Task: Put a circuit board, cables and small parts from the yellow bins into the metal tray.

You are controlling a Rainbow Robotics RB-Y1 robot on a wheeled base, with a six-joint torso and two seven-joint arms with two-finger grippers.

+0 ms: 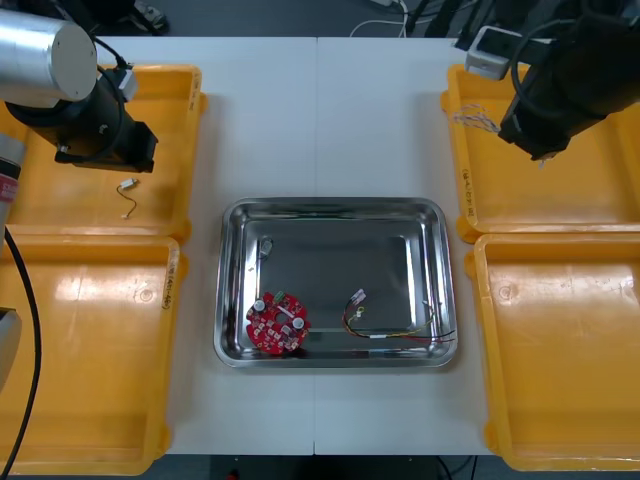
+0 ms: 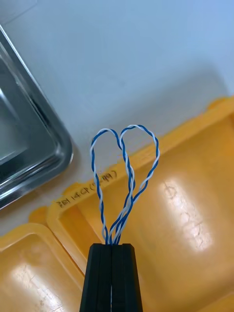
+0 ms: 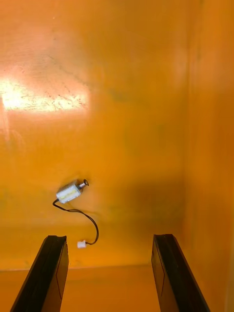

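Cable (image 2: 129, 178) sits in right pincer (image 2: 112, 246) (bin (image 2: 185, 204): perhaps "281").

Four yellow bins (image 1: 560, 380), one tray (image 1: 330, 203), one board (image 1: 278, 322), two cables (image 1: 400, 333)

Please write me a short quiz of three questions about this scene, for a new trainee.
1. True or false: the round red circuit board already lies in the metal tray.
2. What does the right gripper hold? A) a black cable B) the twisted blue and white cable C) nothing
3. Fill in: the left gripper is ____ over a yellow bin that holds a small metal part.
Key: 1 true; 2 B; 3 open.
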